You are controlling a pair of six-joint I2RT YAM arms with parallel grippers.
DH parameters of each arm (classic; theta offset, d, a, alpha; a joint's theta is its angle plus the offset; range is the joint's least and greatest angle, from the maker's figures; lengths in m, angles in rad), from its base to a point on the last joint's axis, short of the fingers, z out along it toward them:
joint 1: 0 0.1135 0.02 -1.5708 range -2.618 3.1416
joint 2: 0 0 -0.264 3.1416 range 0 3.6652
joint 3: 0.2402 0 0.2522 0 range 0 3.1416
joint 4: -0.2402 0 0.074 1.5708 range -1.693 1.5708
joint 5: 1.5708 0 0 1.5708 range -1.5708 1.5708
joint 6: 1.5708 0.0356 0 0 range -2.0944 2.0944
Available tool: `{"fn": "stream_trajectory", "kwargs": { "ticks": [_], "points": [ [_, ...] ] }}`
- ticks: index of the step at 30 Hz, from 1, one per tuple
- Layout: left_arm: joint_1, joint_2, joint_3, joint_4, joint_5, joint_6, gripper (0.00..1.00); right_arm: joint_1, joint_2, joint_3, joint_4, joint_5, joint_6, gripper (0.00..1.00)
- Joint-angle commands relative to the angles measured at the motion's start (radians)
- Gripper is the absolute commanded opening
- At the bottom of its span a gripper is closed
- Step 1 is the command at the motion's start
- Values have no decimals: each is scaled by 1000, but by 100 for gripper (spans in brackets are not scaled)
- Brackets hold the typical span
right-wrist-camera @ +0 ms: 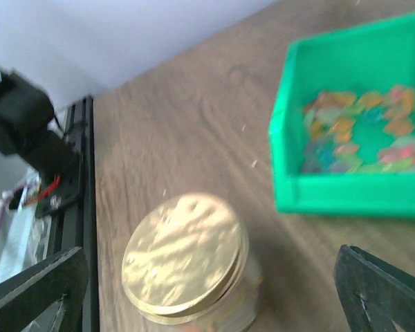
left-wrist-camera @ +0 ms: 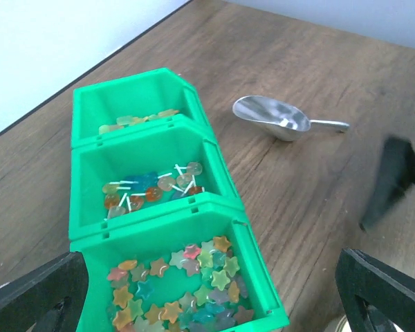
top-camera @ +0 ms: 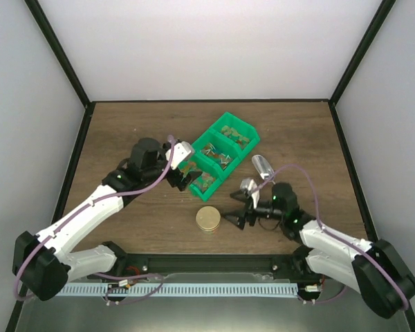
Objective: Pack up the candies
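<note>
You have no legible text, label, brand, number or sign in any of the three views. The gold lid shows only a crinkled sheen and is blurred. The green bins present plain walls. The scoop shows bare metal with reflections only.
</note>
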State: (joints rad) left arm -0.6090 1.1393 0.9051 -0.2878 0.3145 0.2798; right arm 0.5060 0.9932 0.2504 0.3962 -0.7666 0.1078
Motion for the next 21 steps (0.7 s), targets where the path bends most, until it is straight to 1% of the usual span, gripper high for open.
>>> {"fn": "stream_trajectory", "kwargs": {
  "ticks": [1,2,4,7,10,14,19,21],
  "points": [
    [7,-39,-56,96,-80,-95,100,167,-6,-118,175,353,33,100],
    [7,-46,-65,108,-85,-83,100,187,14,-116,182,426,36,100],
    [8,-51,-71,109,-86,-67,100,221,65,-117,223,500,23,100],
    [8,-43,-71,104,-77,-51,100,291,152,-120,280,515,-12,100],
    [12,-39,-66,106,-64,-42,100,330,167,-147,318,483,-26,100],
    [24,-36,-66,118,-25,-44,100,381,137,-150,304,429,-91,100],
    [27,-17,-64,129,-8,-48,100,384,136,-145,301,408,-107,100],
    [33,-16,-69,132,3,-50,100,384,126,-145,292,358,-122,100]
  ]
}}
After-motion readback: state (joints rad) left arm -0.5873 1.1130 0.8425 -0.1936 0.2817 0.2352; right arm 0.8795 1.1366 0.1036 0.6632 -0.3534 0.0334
